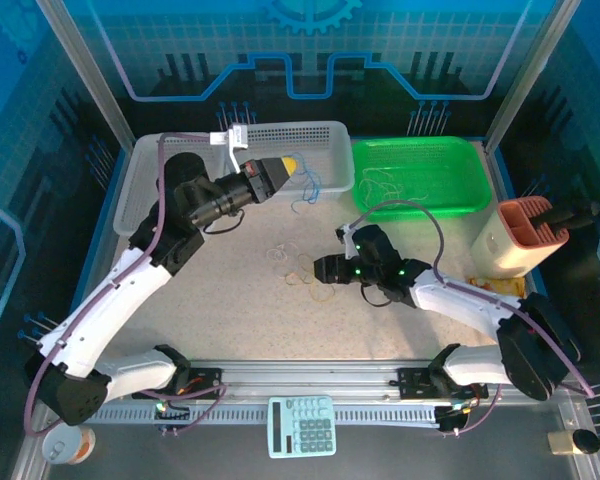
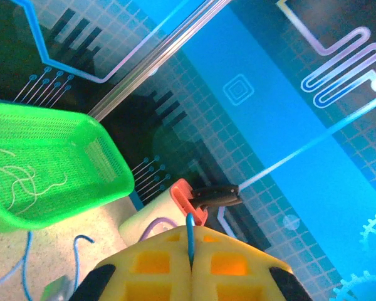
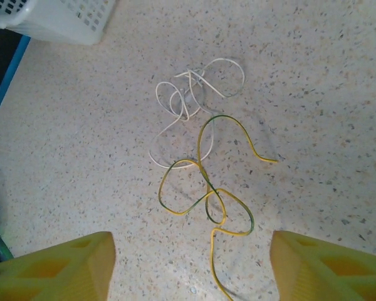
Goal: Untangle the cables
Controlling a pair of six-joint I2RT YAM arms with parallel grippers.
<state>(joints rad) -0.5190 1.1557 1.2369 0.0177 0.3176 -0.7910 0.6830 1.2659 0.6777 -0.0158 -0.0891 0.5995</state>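
Though limp, thin yellow-green looping cable (image 3: 205,168): likely best pinched at a free end.
Left pincer (image 2: 192,243): clamping thin blue cable (image 2: 189,222).
Right pincer (image 3: 191,254): spread.

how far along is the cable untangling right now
Done: pale cables lie in the green basket. In hand: the left pincer is shut on a blue cable. Left: white cable and yellow cable lie looped together in front of the open right pincer.

The speckled table (image 3: 313,75) looks matt, the green basket (image 2: 106,163) plastic, the cables (image 3: 223,116) smooth.
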